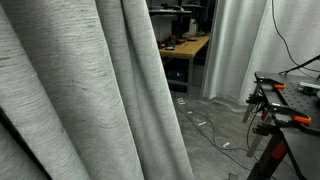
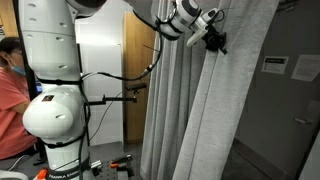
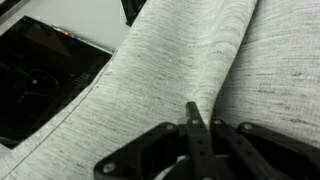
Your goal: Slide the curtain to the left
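The curtain (image 1: 90, 90) (image 2: 200, 110) is light-grey woven fabric with deep vertical folds and fills the left half of an exterior view. In an exterior view it hangs right of the robot. My gripper (image 2: 213, 38) is high up at the curtain's edge, pressed into the cloth. In the wrist view the curtain (image 3: 170, 50) fills most of the picture, and my gripper (image 3: 197, 125) has its black fingers drawn together on a fold of the fabric.
Paler drapes (image 1: 235, 50) hang further back beside a wooden desk (image 1: 185, 45). A black workbench with clamps (image 1: 290, 95) stands at the right, with cables on the floor (image 1: 205, 125). A person in red (image 2: 10, 100) sits beside the robot's white base (image 2: 55, 110).
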You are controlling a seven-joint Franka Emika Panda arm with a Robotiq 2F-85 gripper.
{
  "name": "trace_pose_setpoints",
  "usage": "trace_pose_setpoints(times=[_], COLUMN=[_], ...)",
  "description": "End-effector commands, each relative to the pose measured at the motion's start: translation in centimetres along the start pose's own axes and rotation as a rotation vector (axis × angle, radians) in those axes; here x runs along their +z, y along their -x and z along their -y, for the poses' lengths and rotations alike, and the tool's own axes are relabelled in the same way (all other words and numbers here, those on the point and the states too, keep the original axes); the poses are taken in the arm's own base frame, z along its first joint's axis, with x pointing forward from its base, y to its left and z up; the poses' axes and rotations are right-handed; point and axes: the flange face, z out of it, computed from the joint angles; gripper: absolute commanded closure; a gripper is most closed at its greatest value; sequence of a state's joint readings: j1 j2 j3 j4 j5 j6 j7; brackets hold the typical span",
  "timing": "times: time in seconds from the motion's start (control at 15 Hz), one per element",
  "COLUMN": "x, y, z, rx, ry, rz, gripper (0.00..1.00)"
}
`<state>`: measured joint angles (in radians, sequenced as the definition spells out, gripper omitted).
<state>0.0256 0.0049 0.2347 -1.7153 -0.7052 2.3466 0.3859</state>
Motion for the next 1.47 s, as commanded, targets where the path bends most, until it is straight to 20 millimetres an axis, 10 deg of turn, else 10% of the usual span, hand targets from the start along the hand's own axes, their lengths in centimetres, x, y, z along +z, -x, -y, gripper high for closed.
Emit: trace_pose_setpoints(times=[0.0, 0.47, 1.07, 1.4], x=[2.2, -0.1, -2.9, -4.1], y=[-2.9, -5.1, -2.7, -2.7], z=[5.2, 12.5, 10.3, 13.1], rx=[-0.084, -0.297, -0.360, -0.401], ry=[-0.063, -0.165, -0.141, -0.158], rz=[0.032, -0.007, 0.143, 0.158], gripper=[1.00, 1.00, 1.00, 1.00])
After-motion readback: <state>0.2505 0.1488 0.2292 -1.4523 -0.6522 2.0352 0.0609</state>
